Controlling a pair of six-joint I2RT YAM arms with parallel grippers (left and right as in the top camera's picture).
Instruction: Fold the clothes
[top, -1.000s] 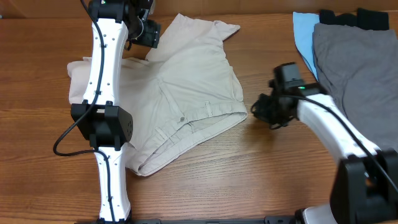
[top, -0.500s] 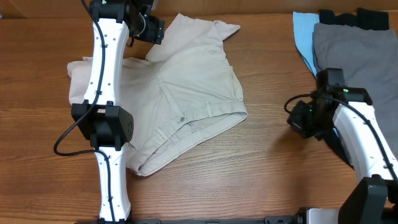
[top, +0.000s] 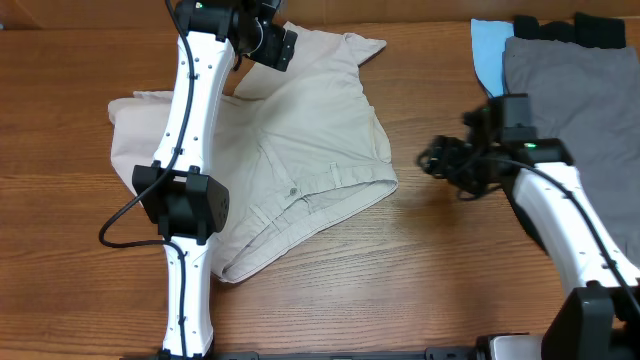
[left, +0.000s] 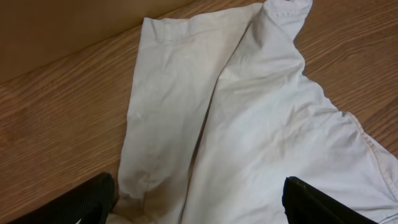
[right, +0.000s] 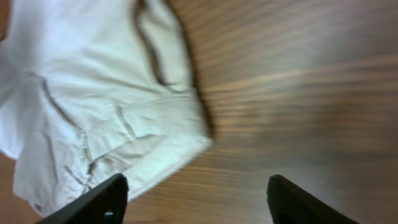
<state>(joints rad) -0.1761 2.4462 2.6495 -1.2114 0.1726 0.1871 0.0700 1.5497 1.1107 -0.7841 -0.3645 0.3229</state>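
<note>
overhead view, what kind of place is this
Probably a robot test bench for folding laundry, not a home: a white robot arm reaches over beige shorts spread on a wooden table, with grey clothes piled at the right edge.

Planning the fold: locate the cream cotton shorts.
Overhead, the cream cotton shorts lie left of centre on the wooden table, beneath the left arm.

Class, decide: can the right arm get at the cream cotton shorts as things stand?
Probably yes: the open right gripper hangs beside the cream cotton shorts, with only bare brown wooden table between them.
</note>
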